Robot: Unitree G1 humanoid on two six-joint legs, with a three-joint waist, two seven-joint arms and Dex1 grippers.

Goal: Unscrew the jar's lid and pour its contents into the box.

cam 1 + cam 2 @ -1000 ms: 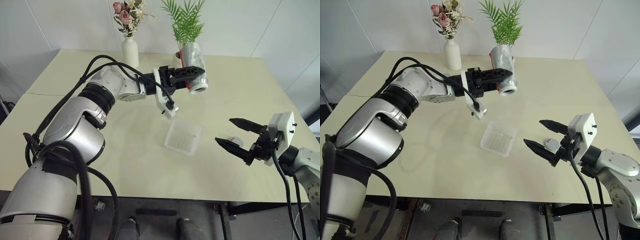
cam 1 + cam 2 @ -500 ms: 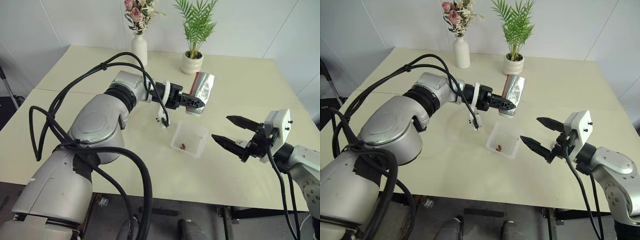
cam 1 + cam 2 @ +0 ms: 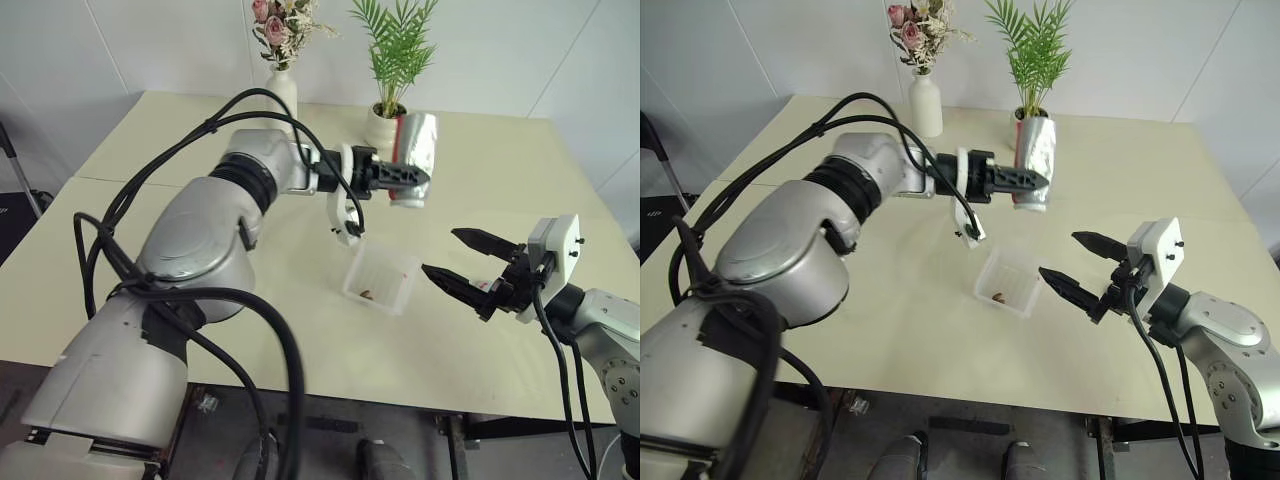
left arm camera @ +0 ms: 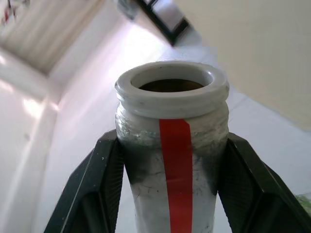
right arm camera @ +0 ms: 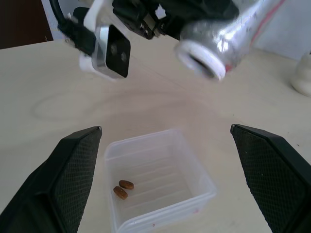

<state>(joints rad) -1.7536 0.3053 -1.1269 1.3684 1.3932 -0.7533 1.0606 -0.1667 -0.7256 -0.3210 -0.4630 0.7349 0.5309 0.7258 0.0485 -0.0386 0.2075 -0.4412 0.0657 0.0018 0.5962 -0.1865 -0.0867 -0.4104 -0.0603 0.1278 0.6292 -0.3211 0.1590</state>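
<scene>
A: From the head camera, your left gripper clamps the jar, lidless, mouth down above the box. Swing sideways and stragglers miss it.

B: Right wrist view: two bits lie in the box; your right gripper gapes empty nearby. Left wrist: jar mouth looks dark, can't tell if empty.
</scene>
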